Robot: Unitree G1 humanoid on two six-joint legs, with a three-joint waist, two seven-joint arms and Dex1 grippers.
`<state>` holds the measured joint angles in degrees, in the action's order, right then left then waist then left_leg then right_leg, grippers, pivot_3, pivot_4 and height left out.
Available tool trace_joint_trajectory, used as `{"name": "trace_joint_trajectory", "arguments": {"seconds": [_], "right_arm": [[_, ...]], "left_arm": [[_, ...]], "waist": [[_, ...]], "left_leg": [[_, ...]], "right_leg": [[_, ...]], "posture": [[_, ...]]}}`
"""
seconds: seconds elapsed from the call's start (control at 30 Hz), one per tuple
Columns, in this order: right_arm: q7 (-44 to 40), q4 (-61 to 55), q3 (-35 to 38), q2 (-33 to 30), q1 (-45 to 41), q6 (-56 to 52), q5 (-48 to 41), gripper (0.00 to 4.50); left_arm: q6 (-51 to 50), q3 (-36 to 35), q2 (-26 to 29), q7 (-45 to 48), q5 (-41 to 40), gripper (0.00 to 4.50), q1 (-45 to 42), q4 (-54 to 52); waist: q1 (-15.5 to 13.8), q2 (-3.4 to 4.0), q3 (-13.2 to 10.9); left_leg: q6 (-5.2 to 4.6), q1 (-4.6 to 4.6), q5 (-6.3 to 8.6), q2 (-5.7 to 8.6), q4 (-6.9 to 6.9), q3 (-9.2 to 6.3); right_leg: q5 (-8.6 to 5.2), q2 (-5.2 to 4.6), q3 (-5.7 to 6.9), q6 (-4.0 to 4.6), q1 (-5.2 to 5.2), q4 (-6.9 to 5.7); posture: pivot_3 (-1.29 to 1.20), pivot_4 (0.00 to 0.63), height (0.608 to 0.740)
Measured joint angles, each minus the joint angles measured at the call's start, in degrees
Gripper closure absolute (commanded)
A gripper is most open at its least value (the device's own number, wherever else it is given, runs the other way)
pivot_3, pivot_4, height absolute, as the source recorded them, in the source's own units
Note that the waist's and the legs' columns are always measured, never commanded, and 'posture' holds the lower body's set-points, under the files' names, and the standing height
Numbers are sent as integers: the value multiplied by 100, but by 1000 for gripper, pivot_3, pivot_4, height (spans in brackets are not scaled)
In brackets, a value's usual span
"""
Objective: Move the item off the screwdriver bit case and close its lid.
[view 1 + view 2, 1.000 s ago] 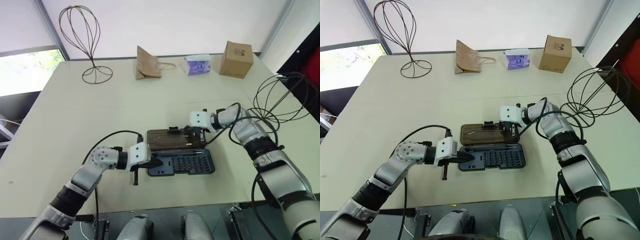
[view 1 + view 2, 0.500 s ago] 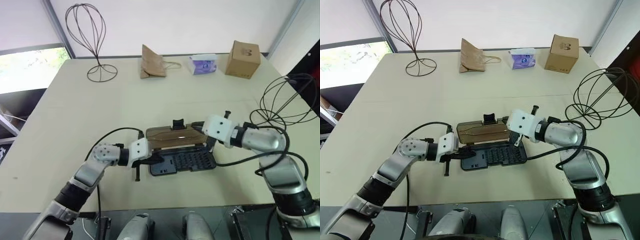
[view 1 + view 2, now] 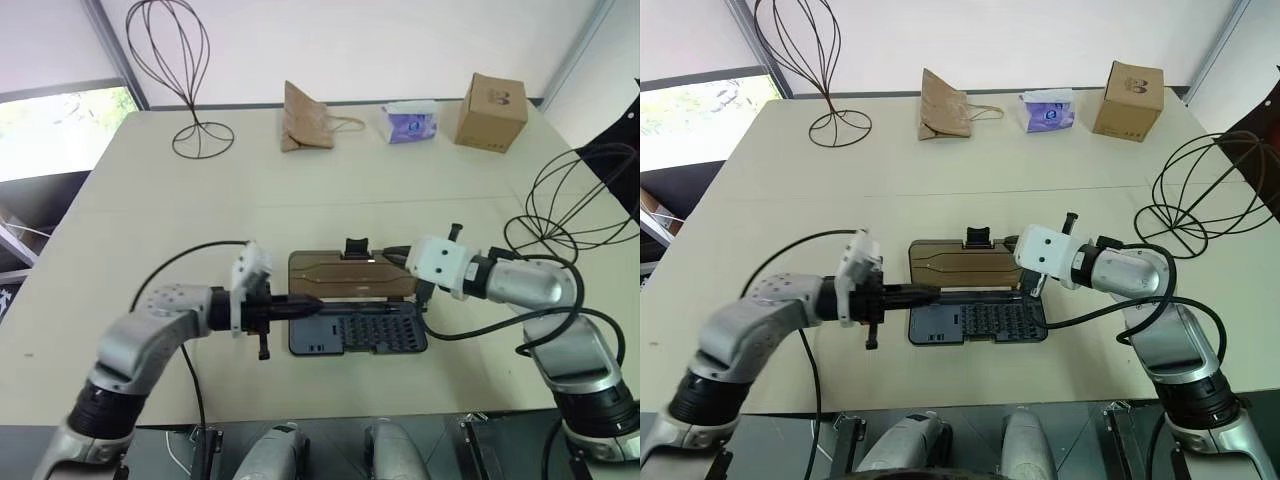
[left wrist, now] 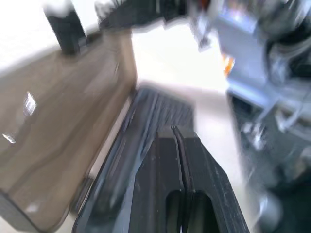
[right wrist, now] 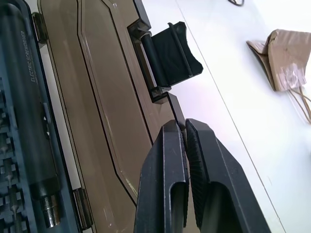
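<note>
Lid (image 3: 350, 274) half raised between both pressed-together end effectors, globe stand (image 3: 585, 205) well aside.

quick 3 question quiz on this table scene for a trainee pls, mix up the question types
1. True or false: the globe-shaped wire stand sits on the screwdriver bit case.
2. The lid is: A) shut flat B) partly raised C) torn off
3. What state are the left claw and right claw in?

Key
1. False: it stands on the table, to the robot's right of the case.
2. B
3. Both shut, the left holding nothing, the right pinching the lid's edge.
</note>
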<state>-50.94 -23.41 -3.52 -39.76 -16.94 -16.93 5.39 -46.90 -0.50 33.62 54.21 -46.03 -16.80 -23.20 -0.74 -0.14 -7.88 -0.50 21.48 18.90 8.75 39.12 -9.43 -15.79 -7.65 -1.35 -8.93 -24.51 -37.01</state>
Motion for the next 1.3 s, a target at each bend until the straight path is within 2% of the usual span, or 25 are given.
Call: {"name": "trace_joint_trajectory", "arguments": {"seconds": [0.1, 0.2, 0.33, 0.47, 0.63, 0.77, 1.0, 1.03, 1.07, 1.3], "right_arm": [[0, 32, 0, -83, -1, 86, -8, 4469], [2, 128, -3, -178, -1, 119, -7, 4469], [16, 174, -7, -202, -6, 148, -8, 4469], [23, 196, -32, -203, -24, 164, -8, 4469], [37, 218, -123, -178, -106, 150, -7, 4469], [101, 218, -196, -176, -130, 147, -6, 4469], [114, 218, -234, -181, -150, 147, -8, 4469], [114, 218, -234, -181, -150, 147, -9, 3849], [115, 218, -234, -180, -151, 147, -13, 3544], [123, 205, -233, -189, -177, 102, -29, 124]], "left_arm": [[-374, -414, 15, -418, -493, 4500, -239, -102], [-228, -612, -62, -853, -346, 4500, -515, 168], [764, -589, -382, -1743, 835, 4500, -949, 1378], [1561, -432, -508, -2099, 1770, 4500, -1055, 2339], [2308, 150, -843, -1619, 2356, 4500, -1113, 3345], [2495, 397, -1001, -669, 2294, 4500, -1189, 3788], [2218, 369, -1055, 225, 1999, 4500, -1421, 4011], [2195, 369, -1066, 280, 1998, 4500, -1423, 4019], [2193, 371, -1081, 312, 2000, 4500, -1434, 4046], [2205, 390, -1180, 481, 2073, 4500, -1566, 4285]], "waist": [[-7, 0, 0], [-3, -1, -1], [-5, -4, -4], [2, -6, -5], [-4, -11, -8], [6, -13, -9], [13, -13, -10], [13, -13, -10], [12, -13, -10], [5, -13, -10]], "left_leg": [[0, -1, 0, 1, 0, 0], [1, -2, 0, 2, 0, 1], [3, -3, -2, 3, -1, 3], [3, 0, -2, 4, -5, 3], [3, 3, -2, 7, 1, 2], [3, 4, -2, 6, -1, 1], [2, 4, -1, 6, -1, 1], [2, 4, -1, 7, 0, 1], [2, 4, -2, 7, 0, 1], [2, 4, -2, 8, 3, 1]], "right_leg": [[0, 0, 1, 0, 1, 0], [0, 0, 2, 0, 2, 4], [0, -1, 3, 0, 3, 6], [0, -2, 4, 0, -2, 6], [1, -4, 6, 0, 0, 6], [0, -4, 7, 0, -5, 3], [1, -4, 7, 0, -5, 1], [0, -4, 7, 0, -5, 0], [0, -4, 7, 0, -5, 0], [1, -4, 7, -1, -4, 0]], "posture": [[0, 150, 740], [0, 150, 740], [0, 150, 740], [0, 150, 740], [0, 150, 740], [0, 150, 740], [0, 150, 740], [0, 150, 740], [0, 150, 740], [0, 150, 740]]}}
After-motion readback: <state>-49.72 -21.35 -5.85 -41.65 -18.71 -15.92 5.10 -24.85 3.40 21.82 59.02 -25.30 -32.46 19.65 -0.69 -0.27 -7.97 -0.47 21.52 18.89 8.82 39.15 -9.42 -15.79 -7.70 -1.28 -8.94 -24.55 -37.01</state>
